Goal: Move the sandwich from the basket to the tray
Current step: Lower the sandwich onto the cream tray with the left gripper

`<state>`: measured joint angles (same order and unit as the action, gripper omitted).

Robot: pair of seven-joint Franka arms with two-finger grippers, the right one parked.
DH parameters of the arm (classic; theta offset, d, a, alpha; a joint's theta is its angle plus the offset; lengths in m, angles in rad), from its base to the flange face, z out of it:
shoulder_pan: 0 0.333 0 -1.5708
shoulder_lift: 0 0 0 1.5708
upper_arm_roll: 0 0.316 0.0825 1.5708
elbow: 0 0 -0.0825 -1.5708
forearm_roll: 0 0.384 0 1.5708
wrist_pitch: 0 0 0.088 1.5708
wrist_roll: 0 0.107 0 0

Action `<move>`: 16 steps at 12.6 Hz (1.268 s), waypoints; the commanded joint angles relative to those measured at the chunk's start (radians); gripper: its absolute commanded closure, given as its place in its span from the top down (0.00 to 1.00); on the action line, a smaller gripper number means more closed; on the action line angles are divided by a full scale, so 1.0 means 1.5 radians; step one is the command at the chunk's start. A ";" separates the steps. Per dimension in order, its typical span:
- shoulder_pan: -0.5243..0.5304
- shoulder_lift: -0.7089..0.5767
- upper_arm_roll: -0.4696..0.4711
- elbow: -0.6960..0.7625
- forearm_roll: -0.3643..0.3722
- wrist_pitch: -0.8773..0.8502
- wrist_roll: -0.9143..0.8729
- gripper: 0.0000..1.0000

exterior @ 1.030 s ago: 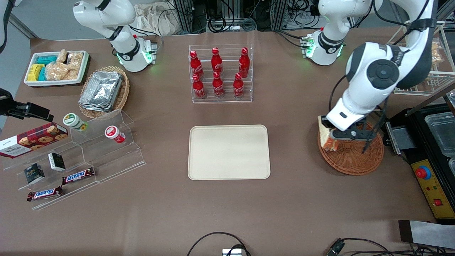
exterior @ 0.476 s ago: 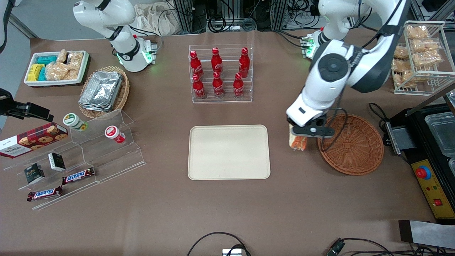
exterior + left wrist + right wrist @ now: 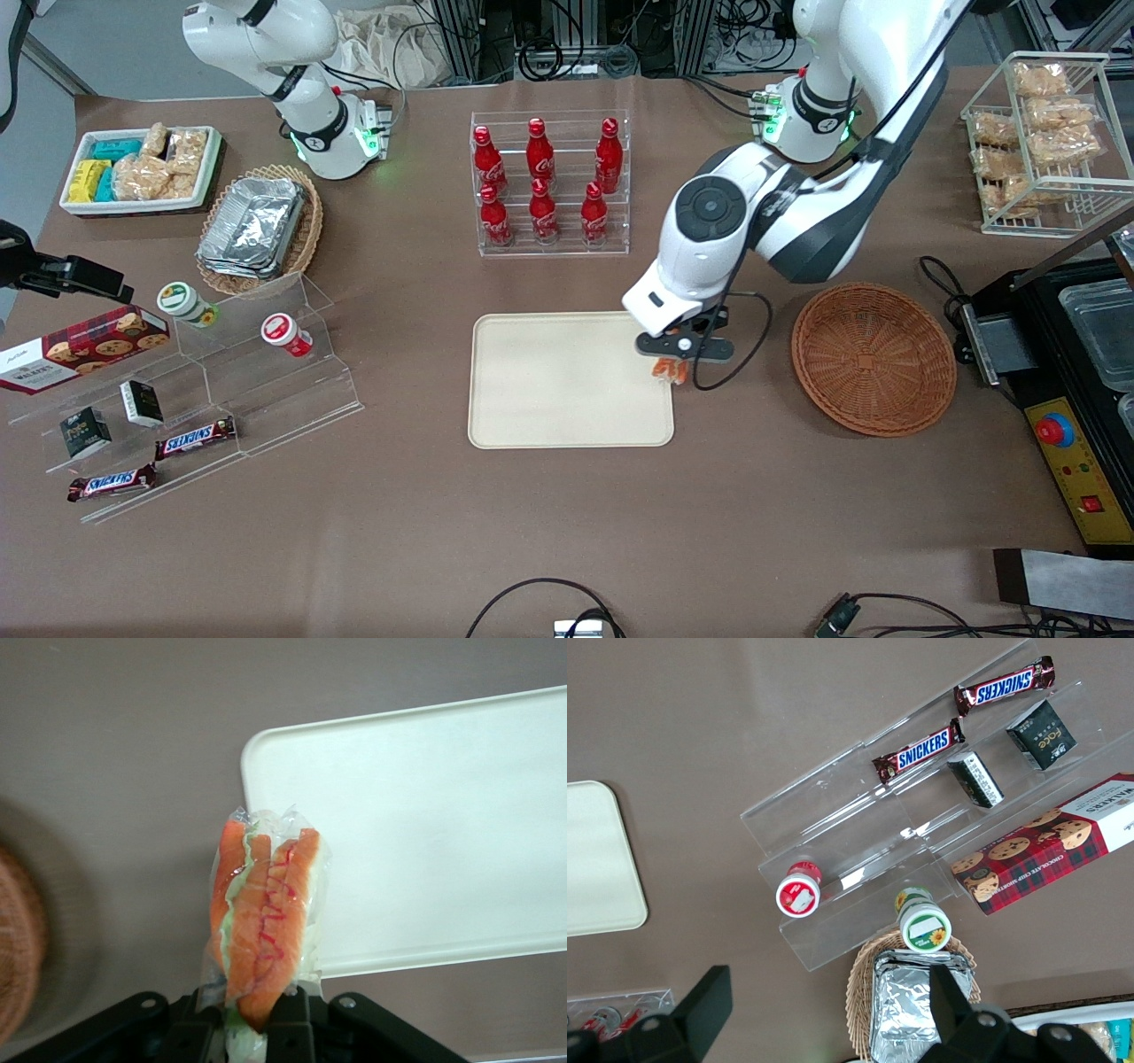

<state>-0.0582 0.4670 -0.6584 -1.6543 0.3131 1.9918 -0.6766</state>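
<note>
Gripper (image 3: 671, 359): hanging above the tray's edge nearest the basket, fingers (image 3: 288, 1019) clamping the sandwich.
Sandwich (image 3: 264, 917): dangling in clear wrap, orange and green filling showing, off the surface.
Tray (image 3: 567, 381): lying flat at table centre, bare.
Basket (image 3: 873, 358): sitting at 3 o'clock from the tray, holding nothing.
Bottle rack (image 3: 551, 183): standing at 12 o'clock from the tray.
</note>
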 commanded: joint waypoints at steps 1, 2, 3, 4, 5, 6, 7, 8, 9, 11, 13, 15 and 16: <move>-0.027 0.076 -0.005 0.076 0.016 -0.025 -0.037 0.03; -0.033 0.093 -0.005 0.084 0.017 -0.023 -0.046 0.03; -0.034 0.108 -0.005 0.086 0.025 -0.020 -0.054 0.03; -0.040 0.124 -0.005 0.087 0.040 -0.018 -0.066 0.03; -0.049 0.144 -0.003 0.096 0.061 -0.015 -0.082 0.03; -0.060 0.167 -0.003 0.110 0.083 -0.012 -0.096 0.04; -0.071 0.188 -0.002 0.123 0.101 -0.011 -0.109 0.04; -0.073 0.208 -0.002 0.136 0.105 -0.009 -0.115 0.04; -0.075 0.224 -0.002 0.150 0.105 -0.008 -0.116 0.04; -0.075 0.236 -0.002 0.151 0.107 -0.007 -0.119 0.04; -0.082 0.246 -0.001 0.150 0.117 0.006 -0.121 0.05; -0.086 0.255 -0.001 0.150 0.129 0.015 -0.138 0.13; -0.086 0.256 -0.001 0.149 0.134 0.015 -0.139 0.16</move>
<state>-0.1704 0.8289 -0.6576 -1.4639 0.4806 2.0160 -0.8530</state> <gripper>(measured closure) 0.846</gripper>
